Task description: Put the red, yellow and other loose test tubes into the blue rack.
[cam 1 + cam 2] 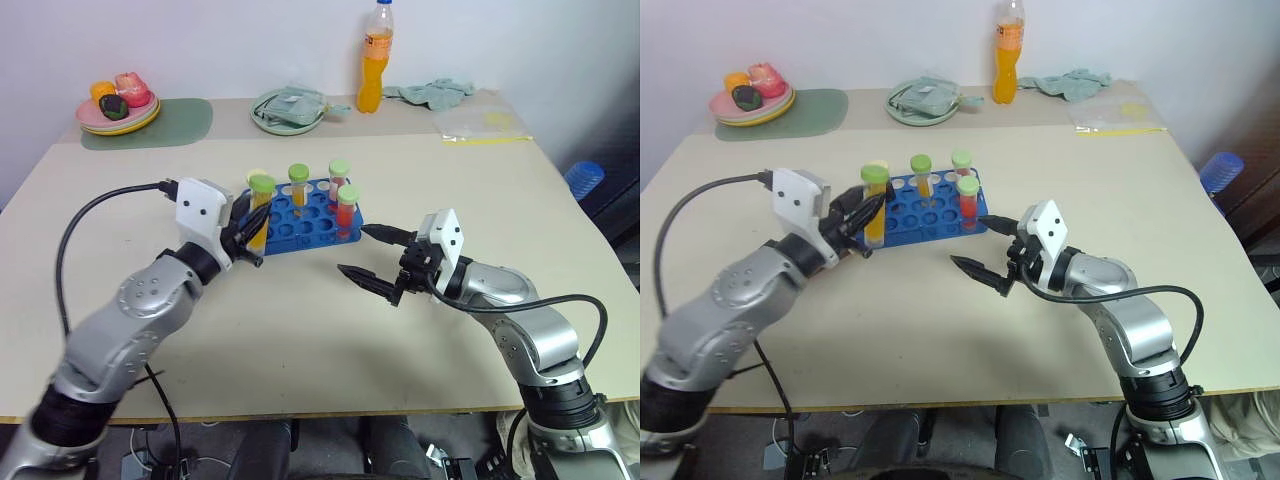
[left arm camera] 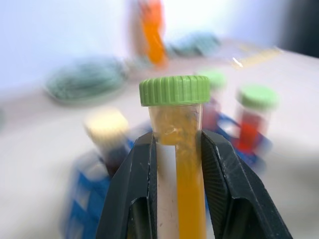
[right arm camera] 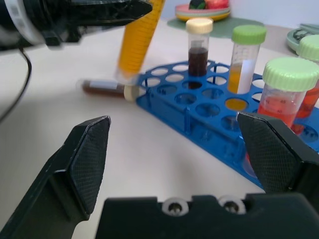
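The blue rack (image 1: 305, 224) stands mid-table. Upright in it are a yellow tube (image 1: 298, 186), two red tubes (image 1: 347, 208) with green caps, and a dark tube with a cream cap (image 3: 198, 46). At the rack's left end my left gripper (image 1: 252, 226) is shut on a green-capped tube of yellow liquid (image 2: 175, 107), held upright well above the table. A loose dark tube (image 3: 106, 88) lies flat on the table beside that end. My right gripper (image 1: 352, 250) hovers open and empty in front of the rack's right end.
Along the far edge stand an orange drink bottle (image 1: 373, 60), a green plate with a cloth (image 1: 288, 110), a plate of fruit (image 1: 118, 104) on a green mat, a rag (image 1: 430, 93) and a plastic bag (image 1: 482, 125). A round blue ribbed object (image 1: 585, 178) sits beyond the table's right side.
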Motion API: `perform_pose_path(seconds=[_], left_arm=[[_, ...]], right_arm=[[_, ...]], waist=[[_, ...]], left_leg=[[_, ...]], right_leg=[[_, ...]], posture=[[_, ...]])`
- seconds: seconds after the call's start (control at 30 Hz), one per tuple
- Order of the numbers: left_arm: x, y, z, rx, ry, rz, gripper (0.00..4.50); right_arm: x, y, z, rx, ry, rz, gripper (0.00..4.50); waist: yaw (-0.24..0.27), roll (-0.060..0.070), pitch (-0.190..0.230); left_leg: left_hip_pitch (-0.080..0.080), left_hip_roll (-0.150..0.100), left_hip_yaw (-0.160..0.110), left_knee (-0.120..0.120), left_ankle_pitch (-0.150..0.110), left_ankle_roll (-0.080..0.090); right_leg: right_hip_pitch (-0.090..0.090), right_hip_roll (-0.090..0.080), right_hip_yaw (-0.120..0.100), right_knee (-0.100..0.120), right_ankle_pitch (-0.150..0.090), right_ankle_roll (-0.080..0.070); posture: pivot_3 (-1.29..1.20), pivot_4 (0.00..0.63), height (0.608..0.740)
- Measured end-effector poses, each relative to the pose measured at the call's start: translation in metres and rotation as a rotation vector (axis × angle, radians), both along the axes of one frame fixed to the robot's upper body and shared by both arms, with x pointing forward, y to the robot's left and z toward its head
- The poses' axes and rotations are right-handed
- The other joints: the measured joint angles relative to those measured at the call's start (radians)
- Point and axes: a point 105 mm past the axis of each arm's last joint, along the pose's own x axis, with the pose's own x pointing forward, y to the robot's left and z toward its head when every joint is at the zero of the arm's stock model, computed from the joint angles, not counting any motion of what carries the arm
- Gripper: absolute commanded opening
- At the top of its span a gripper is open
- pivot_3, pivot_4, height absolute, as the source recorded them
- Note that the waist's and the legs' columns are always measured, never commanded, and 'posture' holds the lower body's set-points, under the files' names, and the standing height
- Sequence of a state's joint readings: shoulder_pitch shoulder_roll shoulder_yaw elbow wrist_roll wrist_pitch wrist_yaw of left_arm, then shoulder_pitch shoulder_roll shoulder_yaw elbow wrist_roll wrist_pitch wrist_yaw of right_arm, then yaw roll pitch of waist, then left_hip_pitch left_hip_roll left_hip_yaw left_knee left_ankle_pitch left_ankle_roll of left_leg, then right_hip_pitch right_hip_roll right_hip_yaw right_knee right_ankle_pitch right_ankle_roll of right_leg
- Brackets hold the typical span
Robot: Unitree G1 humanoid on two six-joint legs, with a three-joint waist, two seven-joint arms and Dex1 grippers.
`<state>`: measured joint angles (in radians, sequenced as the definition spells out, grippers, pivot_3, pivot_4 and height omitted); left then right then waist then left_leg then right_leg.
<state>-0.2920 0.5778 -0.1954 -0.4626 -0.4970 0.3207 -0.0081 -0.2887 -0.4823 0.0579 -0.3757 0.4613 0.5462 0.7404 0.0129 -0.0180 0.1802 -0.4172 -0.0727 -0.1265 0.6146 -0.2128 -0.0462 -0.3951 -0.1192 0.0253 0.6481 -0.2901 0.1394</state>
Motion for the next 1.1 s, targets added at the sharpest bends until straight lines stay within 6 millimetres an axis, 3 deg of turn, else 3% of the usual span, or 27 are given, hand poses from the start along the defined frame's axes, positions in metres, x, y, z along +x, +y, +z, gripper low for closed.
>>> perform_pose_path(seconds=[0.13,0.27,1.1], left_arm=[[0.017,-0.029,-0.014,-0.05,-0.044,-0.012,0.68],[0.031,-0.039,-0.016,-0.039,-0.101,0.017,0.68],[0.048,-0.049,-0.039,-0.1,-0.106,-0.01,0.68]], right_arm=[[-0.007,0.006,-0.003,0.016,0.024,0.005,4.5],[-0.011,0.009,-0.007,0.027,0.042,-0.005,4.5],[-0.013,0.014,-0.006,0.033,0.036,-0.012,4.5]], waist=[[-0.002,0.0,0.0],[-0.012,0.0,0.0],[-0.009,0.0,0.0]], left_leg=[[0.0,0.0,0.0,0.001,0.0,0.0],[0.0,0.0,0.0,0.0,0.0,0.0],[0.0,0.0,-0.001,0.001,0.0,0.0]], right_leg=[[0.0,0.0,0.0,0.001,0.0,0.001],[-0.001,0.001,0.0,0.002,0.0,0.001],[0.0,0.001,-0.001,0.002,0.001,0.001]], posture=[[0.0,0.15,0.74],[0.0,0.15,0.74],[0.0,0.15,0.74]])
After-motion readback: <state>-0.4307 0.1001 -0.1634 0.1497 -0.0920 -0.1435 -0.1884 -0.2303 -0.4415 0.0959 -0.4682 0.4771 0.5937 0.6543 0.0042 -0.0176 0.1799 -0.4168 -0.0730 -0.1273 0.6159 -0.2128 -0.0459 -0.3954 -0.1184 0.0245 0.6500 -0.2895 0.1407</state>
